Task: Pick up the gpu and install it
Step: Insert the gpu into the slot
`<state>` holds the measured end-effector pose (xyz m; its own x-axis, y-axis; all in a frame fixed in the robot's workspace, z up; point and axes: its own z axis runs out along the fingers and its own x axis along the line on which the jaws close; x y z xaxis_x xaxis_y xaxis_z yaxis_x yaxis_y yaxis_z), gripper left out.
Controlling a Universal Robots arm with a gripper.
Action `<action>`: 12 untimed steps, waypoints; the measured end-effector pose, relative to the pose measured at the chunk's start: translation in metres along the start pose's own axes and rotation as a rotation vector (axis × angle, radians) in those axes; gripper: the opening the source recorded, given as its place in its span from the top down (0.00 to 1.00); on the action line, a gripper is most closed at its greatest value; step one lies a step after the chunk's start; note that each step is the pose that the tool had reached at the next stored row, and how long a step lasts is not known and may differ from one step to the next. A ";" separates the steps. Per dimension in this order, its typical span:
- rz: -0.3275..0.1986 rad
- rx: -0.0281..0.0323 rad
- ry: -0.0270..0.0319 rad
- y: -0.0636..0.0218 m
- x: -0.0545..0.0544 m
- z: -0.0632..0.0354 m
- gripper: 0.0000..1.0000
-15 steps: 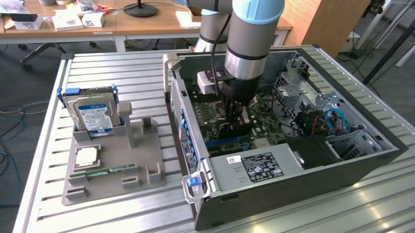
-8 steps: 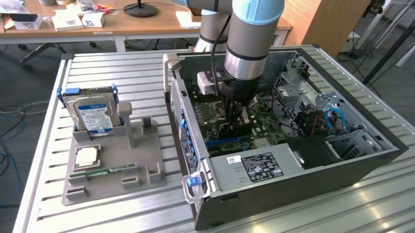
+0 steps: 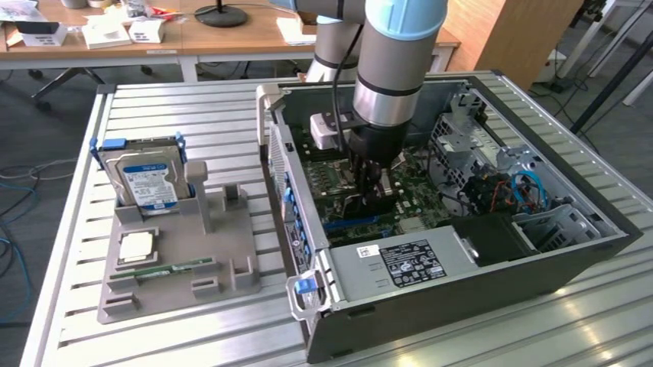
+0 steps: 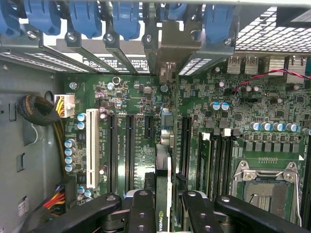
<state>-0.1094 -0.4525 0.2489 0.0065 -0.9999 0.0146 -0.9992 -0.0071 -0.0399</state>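
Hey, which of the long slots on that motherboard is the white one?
The white slot beside the row of blue-topped capacitors, nearest the grey case wall; the other long slots are black, except a blue one by the gripper.

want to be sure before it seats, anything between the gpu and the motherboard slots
Nothing visible does. The gpu hangs edge-on in the jaws over the motherboard's expansion slots, with no cable crossing them; the spot directly under the card is hidden.

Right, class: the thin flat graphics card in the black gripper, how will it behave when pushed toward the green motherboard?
The thin flat graphics card is probably stiff: a rigid board held edge-on. It seems light, since the black gripper pinches it by its faces alone. On so narrow an edge, it may tilt if pushed off-centre.
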 end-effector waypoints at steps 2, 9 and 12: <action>0.000 0.0000 0.0000 0.0000 0.000 0.0000 0.74; 0.000 -0.0001 0.0002 0.0000 0.000 0.0007 0.74; 0.000 -0.0001 0.0001 0.0000 0.000 0.0008 0.74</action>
<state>-0.1094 -0.4525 0.2481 0.0065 -0.9999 0.0147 -0.9992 -0.0071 -0.0398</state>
